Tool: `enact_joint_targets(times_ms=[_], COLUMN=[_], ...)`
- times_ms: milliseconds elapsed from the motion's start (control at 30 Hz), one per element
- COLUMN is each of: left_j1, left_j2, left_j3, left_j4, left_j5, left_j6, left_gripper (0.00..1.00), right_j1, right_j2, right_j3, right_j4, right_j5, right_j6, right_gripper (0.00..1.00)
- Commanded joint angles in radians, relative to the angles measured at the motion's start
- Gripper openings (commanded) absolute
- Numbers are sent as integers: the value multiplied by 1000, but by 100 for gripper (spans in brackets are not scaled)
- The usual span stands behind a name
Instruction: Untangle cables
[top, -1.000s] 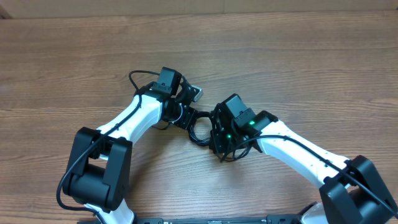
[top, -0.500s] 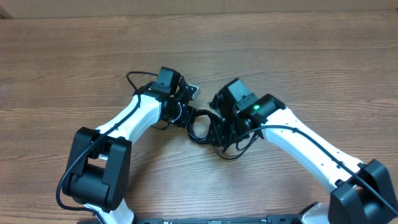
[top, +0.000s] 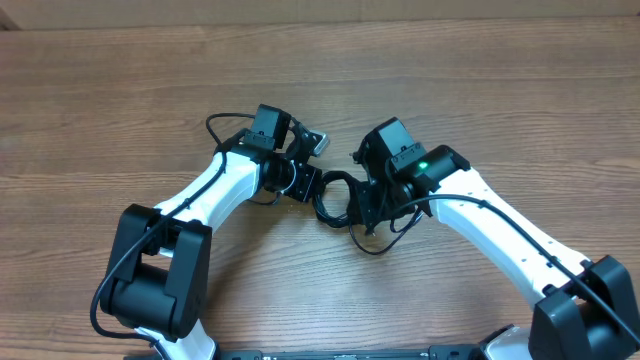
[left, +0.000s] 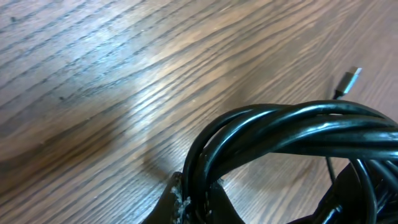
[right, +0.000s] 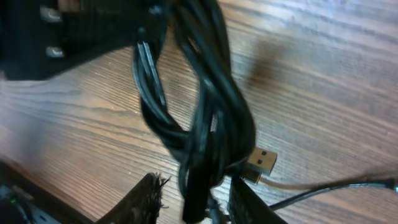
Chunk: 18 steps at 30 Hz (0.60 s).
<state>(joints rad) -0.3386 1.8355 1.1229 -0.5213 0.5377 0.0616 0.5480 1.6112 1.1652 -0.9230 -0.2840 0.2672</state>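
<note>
The cables (top: 335, 195) form a bundle of black cords twisted together between the two grippers at the middle of the wooden table (top: 480, 100). My left gripper (top: 305, 183) is shut on one end of the looped bundle; in the left wrist view the cables (left: 292, 130) arch out of the left gripper (left: 199, 196), and a silver-tipped plug (left: 352, 78) lies beyond. My right gripper (top: 358, 205) is open. In the right wrist view the twisted cables (right: 205, 112) hang between the spread fingers of the right gripper (right: 196, 186), with a metal USB plug (right: 262, 162) beside the right finger.
A thin strand (right: 336, 186) trails off to the right on the table. Both white arms reach in from the front edge, the left arm (top: 215, 190) and the right arm (top: 500, 230). The left gripper's black body (right: 74, 31) sits close above the bundle.
My right gripper has opened and shifted up and to the right. The bundle has moved slightly right with it. The left gripper stays shut on the cables.
</note>
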Motion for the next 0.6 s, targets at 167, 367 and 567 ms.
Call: enact_joint_targets(times_ms=[167,367,567], left_j1=[19,18,18], left_j2=[8,8,8], left_j3=[19,19,19], left_j4=[3,3,2], left_j5=[64,64,72], left_j6=[9,9,9], left_gripper=[4,5,4], right_j1=[58,85,86], right_j2=[5,5,7], right_j3=[-97,-98,-98], right_j4=[58,167,290], right_j5=[-8,-198,-119], right_j6=[108,109,211], right_gripper=[8,4,4])
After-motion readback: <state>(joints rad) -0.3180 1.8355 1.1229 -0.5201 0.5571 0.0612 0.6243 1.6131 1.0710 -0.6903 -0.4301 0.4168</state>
